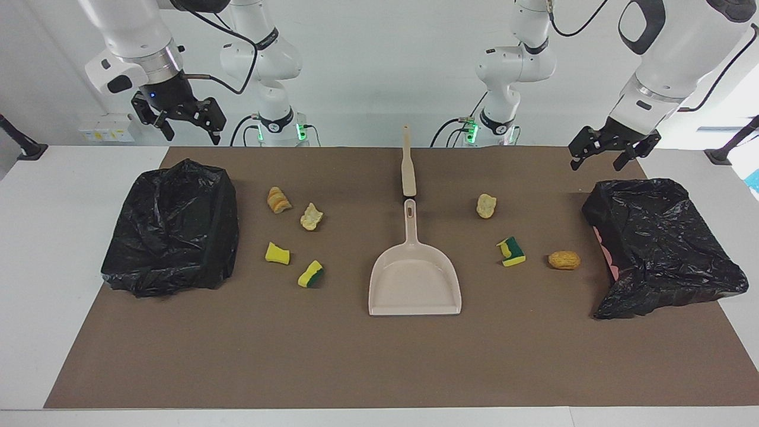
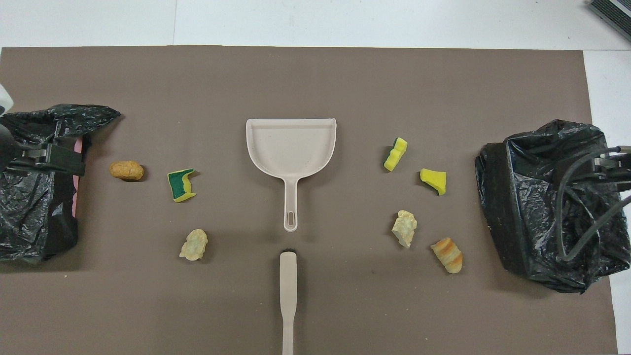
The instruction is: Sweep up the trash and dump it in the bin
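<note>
Several trash scraps lie on the brown mat, on both sides of the beige dustpan [image 1: 415, 284]. Toward the right arm's end are a striped bread lump [image 1: 278, 200], a pale lump [image 1: 311, 216] and two sponge pieces [image 1: 277, 253] [image 1: 311, 274]. Toward the left arm's end are a pale lump [image 1: 486, 206], a green-backed sponge [image 1: 511, 251] and a tan lump [image 1: 564, 260]. The beige brush [image 1: 408, 166] lies in line with the dustpan's handle, nearer to the robots. My right gripper [image 1: 190, 135] hangs open and empty above one black-bagged bin [image 1: 172, 237]. My left gripper [image 1: 598, 163] hangs open and empty above the other bin [image 1: 658, 249].
The brown mat [image 2: 315, 79] covers most of the white table. The two bins stand at its two ends, and the one at the left arm's end shows pink under its bag. A dark object [image 2: 611, 12] sits at the table's corner.
</note>
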`<state>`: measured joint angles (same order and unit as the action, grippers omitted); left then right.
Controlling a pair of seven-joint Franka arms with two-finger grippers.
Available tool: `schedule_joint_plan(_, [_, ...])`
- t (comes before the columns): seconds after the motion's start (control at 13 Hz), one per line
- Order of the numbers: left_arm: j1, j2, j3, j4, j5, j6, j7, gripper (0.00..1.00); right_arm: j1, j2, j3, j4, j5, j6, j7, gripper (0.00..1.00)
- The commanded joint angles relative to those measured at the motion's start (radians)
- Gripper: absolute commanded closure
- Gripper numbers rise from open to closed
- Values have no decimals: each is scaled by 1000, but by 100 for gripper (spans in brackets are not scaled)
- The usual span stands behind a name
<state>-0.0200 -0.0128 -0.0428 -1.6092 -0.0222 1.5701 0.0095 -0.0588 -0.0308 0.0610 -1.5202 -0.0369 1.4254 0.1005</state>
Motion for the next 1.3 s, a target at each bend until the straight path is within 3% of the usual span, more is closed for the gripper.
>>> schedule_joint_plan(0.0, [-12,-15,-8,-11,8,-12,20,0,-10,-27,5,-35,6,23,-36,0])
schedule_joint_plan(0.77, [-41,-19,-11,-20,-4,-10,15,0,-12,-27,5,-35,6,15,-31,0])
schedule_joint_plan(1.23, [-52,-59,-20,-87,-15,27,0,0,-13,-27,3,-32,6,12,-33,0])
